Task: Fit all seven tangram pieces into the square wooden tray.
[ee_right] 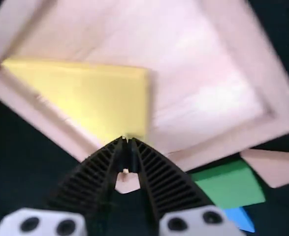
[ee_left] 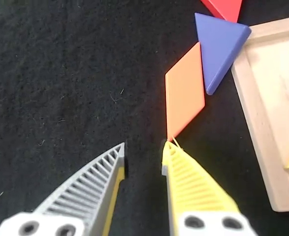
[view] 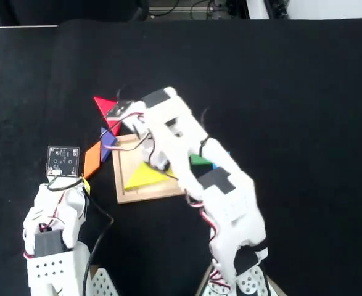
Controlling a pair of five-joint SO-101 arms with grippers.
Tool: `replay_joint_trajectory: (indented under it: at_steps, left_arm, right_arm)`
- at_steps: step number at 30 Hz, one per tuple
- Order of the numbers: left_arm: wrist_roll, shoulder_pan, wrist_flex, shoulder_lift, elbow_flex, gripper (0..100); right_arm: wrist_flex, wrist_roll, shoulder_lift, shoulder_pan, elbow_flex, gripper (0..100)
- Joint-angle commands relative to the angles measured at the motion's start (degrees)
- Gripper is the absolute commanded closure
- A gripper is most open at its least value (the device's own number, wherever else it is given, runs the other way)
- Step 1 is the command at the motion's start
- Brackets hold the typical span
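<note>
The left arm (view: 52, 222) sits folded back close to its base, wrist tipped forward and down. The left gripper (ee_left: 143, 152) stands parted, with a clear gap between the tips of the grey finger (ee_left: 92, 179) and the yellow finger (ee_left: 191, 184). The right arm (view: 221, 191) stretches out long, forward and across toward the left arm's side, wrist bent downward. The right gripper (ee_right: 127, 142) has its black fingers (ee_right: 97, 169) pressed tip to tip.

Black-clothed table (view: 304, 92) with cables (view: 196, 7) beyond its far edge.
</note>
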Motion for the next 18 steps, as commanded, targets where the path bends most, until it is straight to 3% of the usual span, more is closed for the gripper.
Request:
replay_joint_trajectory:
  at_steps: [1, 6, 9, 12, 18]
  left_arm:
    - [-0.2, 0.5, -1.0, -0.6, 0.6, 87]
    - [-0.2, 0.4, -1.0, -0.6, 0.6, 87]
    - [-0.2, 0.6, -1.0, -0.6, 0.6, 87]
    - [-0.2, 0.5, -1.0, -0.6, 0.6, 87]
    - [-0.2, 0.5, -1.0, -0.6, 0.6, 87]
  right_arm:
    - [2.0, 0.5, -0.6, -2.6, -2.3, 98.8]
    - [3.3, 0.4, -2.9, 0.4, -7.8, 98.8]
    - [-2.0, -5.5, -3.1, 2.2, -11.1, 98.8]
    - [-8.4, -9.1, -0.5, 1.9, -11.4, 98.8]
    - [-10.5, -9.6, 4.9, -0.4, -14.2, 98.8]
